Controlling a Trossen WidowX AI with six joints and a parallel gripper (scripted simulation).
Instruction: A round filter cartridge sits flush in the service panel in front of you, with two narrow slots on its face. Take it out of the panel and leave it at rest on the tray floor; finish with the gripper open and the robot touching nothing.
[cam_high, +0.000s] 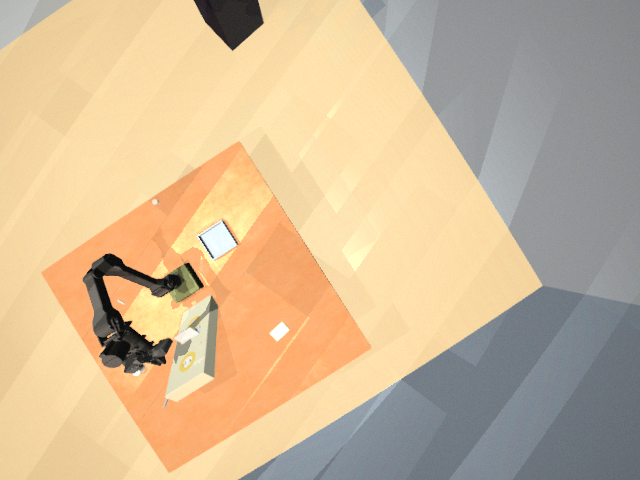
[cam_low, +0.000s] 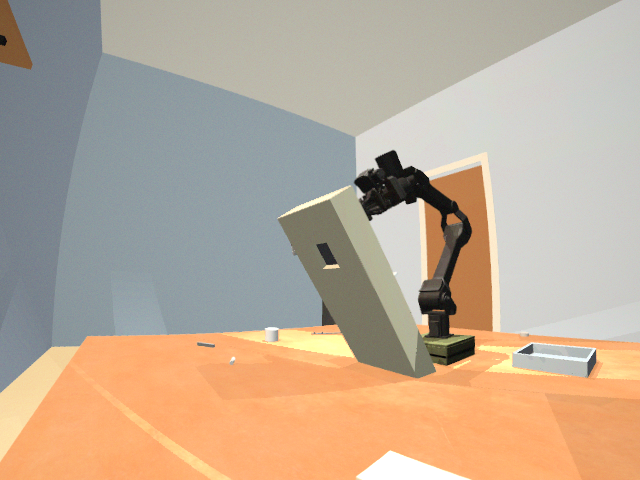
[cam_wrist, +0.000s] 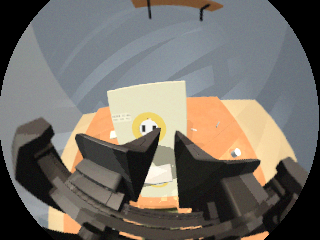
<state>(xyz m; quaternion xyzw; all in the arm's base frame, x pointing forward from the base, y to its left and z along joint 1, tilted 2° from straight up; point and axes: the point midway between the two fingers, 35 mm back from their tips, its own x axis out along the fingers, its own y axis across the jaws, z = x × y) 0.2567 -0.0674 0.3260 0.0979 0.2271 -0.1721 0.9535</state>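
The service panel (cam_high: 180, 381) (cam_low: 351, 310) (cam_wrist: 170, 100) is a pale slanted block standing on the table. The round filter cartridge (cam_high: 187, 361) (cam_wrist: 148, 124) sits in its upper face inside a yellow ring; two dark slots show in the wrist view. My gripper (cam_high: 166, 352) (cam_low: 368, 212) (cam_wrist: 167, 132) is in front of the panel's upper part, fingers a little apart with nothing between them. In the wrist view the left fingertip overlaps the ring's lower right edge; contact cannot be told. The light blue tray (cam_high: 217, 240) (cam_low: 553, 364) is empty, beyond the arm's base.
A white plate (cam_high: 186, 334) (cam_wrist: 159, 174) juts from the panel's lower face near a second yellow ring (cam_high: 194, 321). The arm's green base (cam_high: 190, 281) (cam_low: 454, 348) is near the panel's foot. A white cylinder (cam_low: 271, 334) (cam_wrist: 236, 152) and a white card (cam_high: 279, 331) lie around the panel.
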